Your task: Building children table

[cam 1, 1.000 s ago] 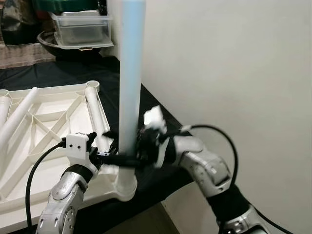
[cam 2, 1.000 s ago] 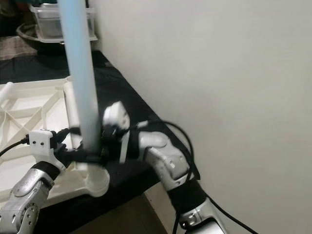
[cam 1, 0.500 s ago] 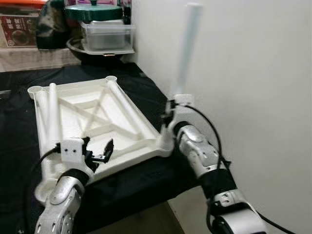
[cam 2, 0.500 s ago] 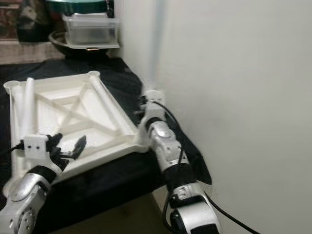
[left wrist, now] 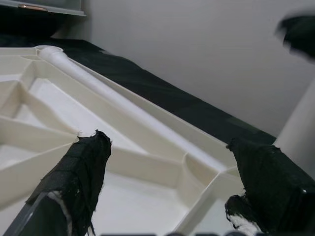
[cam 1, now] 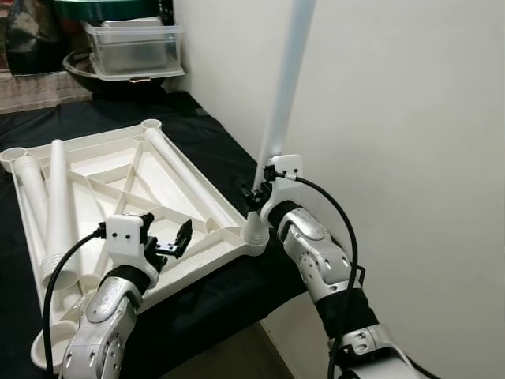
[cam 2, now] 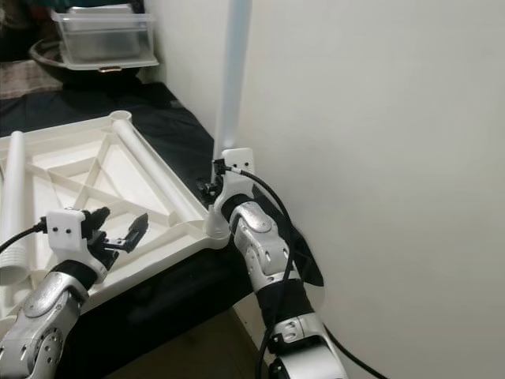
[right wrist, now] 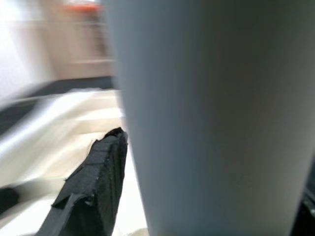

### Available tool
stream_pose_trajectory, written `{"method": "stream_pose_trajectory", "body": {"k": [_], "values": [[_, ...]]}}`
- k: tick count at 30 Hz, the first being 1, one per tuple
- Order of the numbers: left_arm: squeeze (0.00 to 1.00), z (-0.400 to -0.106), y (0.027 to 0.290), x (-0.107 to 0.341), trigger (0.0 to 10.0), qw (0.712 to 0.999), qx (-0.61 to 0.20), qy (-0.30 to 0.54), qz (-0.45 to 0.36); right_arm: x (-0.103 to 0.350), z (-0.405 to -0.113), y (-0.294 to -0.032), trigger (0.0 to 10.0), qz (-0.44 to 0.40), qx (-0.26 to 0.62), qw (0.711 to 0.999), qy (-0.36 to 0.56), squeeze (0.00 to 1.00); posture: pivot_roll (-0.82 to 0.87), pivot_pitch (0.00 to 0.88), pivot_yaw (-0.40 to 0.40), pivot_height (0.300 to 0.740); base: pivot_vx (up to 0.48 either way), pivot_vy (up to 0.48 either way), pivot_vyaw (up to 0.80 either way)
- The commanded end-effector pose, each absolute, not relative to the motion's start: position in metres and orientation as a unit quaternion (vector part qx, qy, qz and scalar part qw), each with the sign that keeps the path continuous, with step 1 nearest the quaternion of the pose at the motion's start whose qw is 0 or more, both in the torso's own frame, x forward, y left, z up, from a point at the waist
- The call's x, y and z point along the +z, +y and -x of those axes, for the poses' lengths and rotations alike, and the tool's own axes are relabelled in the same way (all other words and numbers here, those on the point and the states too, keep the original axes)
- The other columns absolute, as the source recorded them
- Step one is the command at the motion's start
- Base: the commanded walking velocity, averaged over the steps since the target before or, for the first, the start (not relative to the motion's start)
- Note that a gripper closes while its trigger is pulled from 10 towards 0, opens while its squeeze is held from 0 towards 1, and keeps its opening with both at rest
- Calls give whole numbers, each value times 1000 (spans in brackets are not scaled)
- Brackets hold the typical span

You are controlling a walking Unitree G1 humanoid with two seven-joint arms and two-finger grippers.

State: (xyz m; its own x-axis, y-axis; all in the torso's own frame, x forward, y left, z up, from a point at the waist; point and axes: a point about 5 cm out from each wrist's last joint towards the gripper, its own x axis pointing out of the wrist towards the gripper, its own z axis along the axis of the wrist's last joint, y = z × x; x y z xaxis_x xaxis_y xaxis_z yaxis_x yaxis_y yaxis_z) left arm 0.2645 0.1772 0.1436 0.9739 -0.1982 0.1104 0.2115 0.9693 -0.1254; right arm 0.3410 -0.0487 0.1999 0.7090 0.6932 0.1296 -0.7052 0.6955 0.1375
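Since half a second ago: left hand (cam 1: 167, 241) remains released, fingers spread, hovering over the tabletop's (cam 1: 126, 197) near rim. Right hand (cam 1: 256, 193) clamped on pale-blue leg (cam 1: 284, 87), held upright in the corner socket (cam 1: 254, 233) for seating. Spare legs (cam 1: 55, 205) lie along the tabletop's left edge inside its rim.
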Motion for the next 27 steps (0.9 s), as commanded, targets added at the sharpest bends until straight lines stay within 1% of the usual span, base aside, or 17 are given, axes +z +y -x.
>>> {"method": "stream_pose_trajectory", "body": {"k": [1, 2, 3, 5, 11, 12, 13, 14, 15, 16, 17, 18, 19, 20, 21, 22, 27], "values": [[0, -265, 176, 140, 10000, 991, -104, -44, 70, 220, -310, -21, 10000, -77, 550, 829, -69, 0, 113, 0, -126, 740, 0, 0, 0], [0, -265, 176, 140, 10000, 991, -104, -44, 70, 220, -310, -21, 10000, -77, 550, 829, -69, 0, 113, 0, -126, 740, 0, 0, 0], [0, -265, 176, 140, 10000, 991, -104, -45, 70, 221, -295, -19, 10000, -52, 615, 783, -74, 0, 113, 0, -126, 740, 0, 0, 0], [0, -265, 176, 141, 10000, 991, -104, -46, 70, 213, -278, -15, 10000, -12, 681, 728, -69, 0, 115, 0, -127, 740, 0, 0, 0], [0, -265, 175, 141, 10000, 991, -103, -46, 70, 205, -277, -11, 10000, -3, 689, 722, -59, 0, 127, 0, -134, 740, 0, 0, 0], [0, -265, 176, 141, 10000, 991, -102, -46, 69, 194, -290, -7, 0, 11, 653, 756, -42, 0, 138, 0, -139, 740, 0, 0, 0], [0, -265, 176, 141, 10000, 991, -102, -46, 69, 194, -290, -7, 0, 11, 653, 756, -42, 0, 138, 0, -139, 740, 0, 0, 0], [0, -265, 176, 141, 10000, 991, -100, -46, 69, 187, -301, -5, 0, 23, 614, 789, -27, 0, 138, 0, -139, 740, 0, 0, 0], [0, -264, 176, 141, 10000, 992, -99, -46, 69, 180, -321, -6, 0, 27, 530, 847, -1, 0, 136, 0, -138, 740, 0, 0, 0], [0, -264, 176, 141, 10000, 992, -99, -46, 69, 180, -321, -6, 0, 27, 530, 847, -1, 0, 136, 0, -138, 740, 0, 0, 0], [0, -263, 177, 141, 10000, 992, -98, -46, 69, 170, -359, -31, 0, -7, 300, 952, 52, 0, 133, 0, -136, 740, 0, 0, 0], [0, -263, 177, 141, 10000, 992, -98, -46, 69, 170, -359, -31, 0, -7, 300, 952, 52, 0, 133, 0, -136, 740, 0, 0, 0], [0, -263, 177, 141, 10000, 992, -98, -46, 70, 163, -368, -50, 0, -26, 194, 978, 79, 0, 134, 0, -134, 740, 0, 0, 0], [0, -263, 177, 141, 10000, 992, -98, -46, 70, 157, -371, -66, 0, -36, 123, 987, 96, 0, 134, 0, -134, 740, 0, 0, 0], [0, -263, 177, 141, 10000, 992, -98, -46, 70, 157, -371, -66, 0, -36, 123, 987, 96, 0, 134, 0, -134, 740, 0, 0, 0], [0, -263, 176, 141, 10000, 992, -99, -45, 69, 152, -370, -77, 0, -36, 74, 991, 103, 0, 133, 0, -133, 740, 0, 0, 0], [0, -263, 176, 141, 10000, 991, -101, -44, 70, 143, -359, -77, 0, -24, 62, 991, 118, 0, 125, 0, -125, 740, 0, 0, 0]]}}
